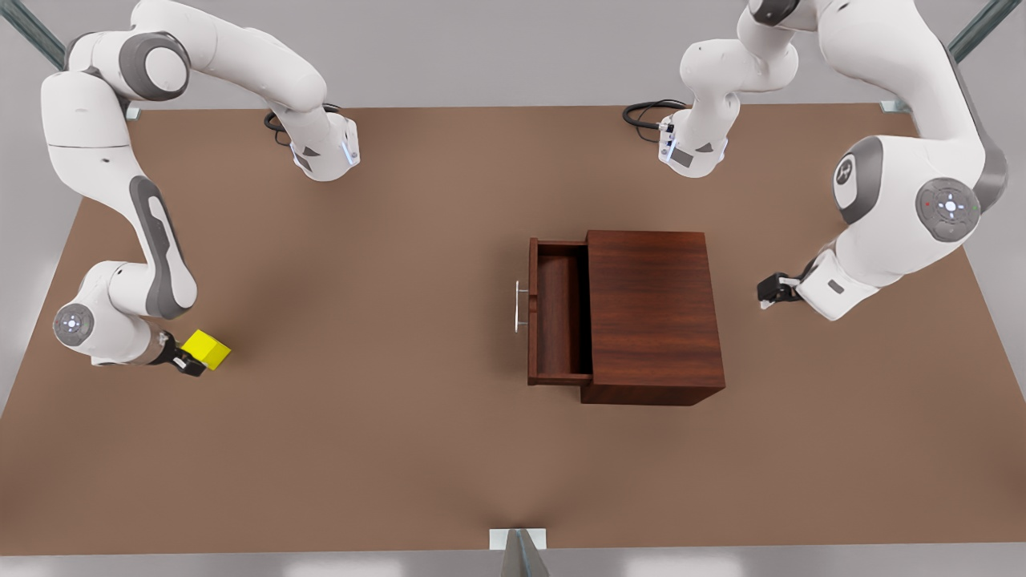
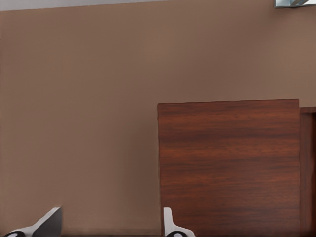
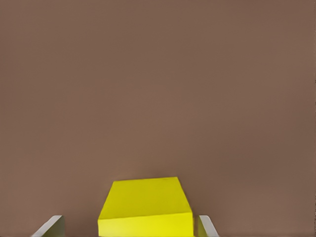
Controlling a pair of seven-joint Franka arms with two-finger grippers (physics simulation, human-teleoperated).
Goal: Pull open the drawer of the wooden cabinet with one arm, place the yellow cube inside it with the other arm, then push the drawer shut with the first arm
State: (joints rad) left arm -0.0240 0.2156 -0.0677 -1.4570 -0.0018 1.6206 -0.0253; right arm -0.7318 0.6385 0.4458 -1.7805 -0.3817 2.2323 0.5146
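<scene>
- The small bright yellow plain cube [image 1: 207, 349] sits near the edge of the brown desk [image 1: 385, 320] on the front view's left, well apart from the boxy dark reddish-brown wooden cabinet [image 1: 651, 308] in the middle.
- The right gripper [image 1: 195, 362] is at the cube; in the right wrist view its fingers [image 3: 206, 227] flank the cube [image 3: 145, 207] closely, one at each side. Whether they already press on it I cannot tell.
- The cube looks rigid, light and smooth-faced, so it should not deform. Two flat opposite faces are the natural hold, taken squarely at mid-height so it cannot twist or slip out.
- The cabinet's shallow drawer [image 1: 557, 312] stands pulled out toward the front view's left, its thin silver bar handle [image 1: 519, 306] in front. The tray is narrow, so the cube needs a careful drop between its walls.
- The left gripper [image 1: 771, 291] waits beyond the cabinet's back, on the front view's right, with its fingers [image 2: 170, 224] spread apart and holding nothing.
- The bar is thin and stiff; the flat drawer front is the easier spot to push against.
</scene>
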